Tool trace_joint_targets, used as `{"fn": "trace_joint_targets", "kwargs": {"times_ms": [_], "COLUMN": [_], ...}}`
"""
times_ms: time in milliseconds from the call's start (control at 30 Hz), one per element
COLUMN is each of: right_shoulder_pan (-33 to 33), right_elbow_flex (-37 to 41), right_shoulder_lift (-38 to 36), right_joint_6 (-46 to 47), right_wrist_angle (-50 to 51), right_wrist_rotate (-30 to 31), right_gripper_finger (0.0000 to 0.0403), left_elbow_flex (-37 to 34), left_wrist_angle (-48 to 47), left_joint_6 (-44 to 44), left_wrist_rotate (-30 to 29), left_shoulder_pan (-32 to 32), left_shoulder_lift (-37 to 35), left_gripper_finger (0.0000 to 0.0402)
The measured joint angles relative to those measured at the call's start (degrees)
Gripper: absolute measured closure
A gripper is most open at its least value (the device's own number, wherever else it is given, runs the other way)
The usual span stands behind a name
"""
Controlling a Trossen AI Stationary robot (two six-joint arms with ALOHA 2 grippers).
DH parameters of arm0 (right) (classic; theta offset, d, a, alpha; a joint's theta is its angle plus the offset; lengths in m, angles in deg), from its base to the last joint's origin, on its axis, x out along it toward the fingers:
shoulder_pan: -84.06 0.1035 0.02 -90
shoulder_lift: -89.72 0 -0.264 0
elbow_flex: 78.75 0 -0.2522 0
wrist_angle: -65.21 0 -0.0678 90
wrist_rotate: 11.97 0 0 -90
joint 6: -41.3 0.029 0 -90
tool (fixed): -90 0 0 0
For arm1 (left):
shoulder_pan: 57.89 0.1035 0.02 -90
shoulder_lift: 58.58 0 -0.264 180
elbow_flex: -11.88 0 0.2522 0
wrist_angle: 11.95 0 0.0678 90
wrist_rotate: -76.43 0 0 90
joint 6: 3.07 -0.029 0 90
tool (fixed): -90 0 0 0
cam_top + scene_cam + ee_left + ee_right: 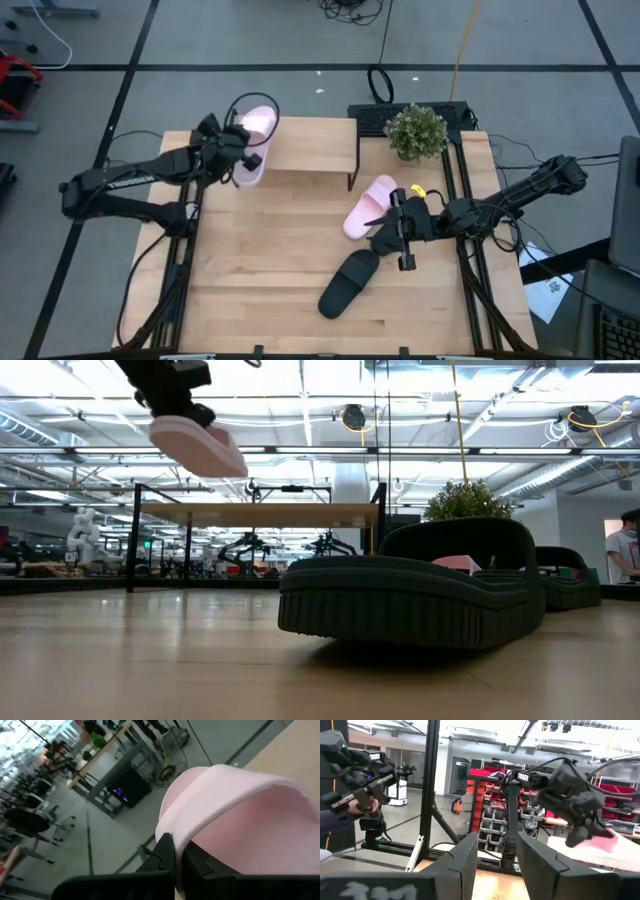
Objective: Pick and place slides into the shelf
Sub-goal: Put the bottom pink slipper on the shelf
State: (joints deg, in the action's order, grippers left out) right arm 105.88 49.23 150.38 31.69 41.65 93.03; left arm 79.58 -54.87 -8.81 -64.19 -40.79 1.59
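My left gripper [238, 152] is shut on a pale pink slide [255, 140] and holds it in the air over the left end of the shelf [310, 148]. The low view shows this slide [197, 445] high above the shelf top [255, 515]. My right gripper [392, 235] is open and empty. It points toward the table's left, between a second pink slide [370, 205] and a black slide [348, 283], both lying sole down on the table. Another black slide [568, 585] lies behind, largely hidden under this gripper in the high view. My left gripper pinches the pink slide at its long side [172, 827], about mid-length by the strap, between its two fingers [167, 855]. The fingers come from the table's left and lie across the slide. The slide is lifted clear and tilted, sole downward.
A potted plant [417, 130] stands at the back right, beside the shelf's right end. The table's near left part [250, 270] is bare wood. A person's hand shows beyond the table in the right wrist view [357, 807].
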Motion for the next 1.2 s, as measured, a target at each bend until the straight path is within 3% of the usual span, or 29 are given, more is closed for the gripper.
{"fn": "trace_joint_targets", "kwargs": {"times_ms": [333,600,767,1200], "right_shoulder_pan": [0.04,0.04,0.04,0.04], "right_elbow_flex": [0.00,0.00,0.00,0.00], "right_shoulder_lift": [0.00,-0.02,-0.01,-0.02], "right_joint_6": [1.18,1.27,1.27,1.21], "right_wrist_angle": [0.83,1.54,1.72,1.88], "right_wrist_rotate": [-0.02,-0.02,-0.04,-0.04], "right_gripper_finger": [0.0275,0.0275,0.0275,0.0275], "left_elbow_flex": [-6.25,-8.69,-9.51,-12.48], "left_wrist_angle": [15.50,15.59,17.66,20.22], "left_joint_6": [-7.20,-8.55,-10.03,-11.35], "left_wrist_rotate": [4.90,7.56,12.92,15.64], "left_shoulder_pan": [8.10,15.45,18.90,21.25], "left_shoulder_lift": [4.81,3.49,3.47,3.47], "left_gripper_finger": [0.0402,0.0402,0.0402,0.0402]}}
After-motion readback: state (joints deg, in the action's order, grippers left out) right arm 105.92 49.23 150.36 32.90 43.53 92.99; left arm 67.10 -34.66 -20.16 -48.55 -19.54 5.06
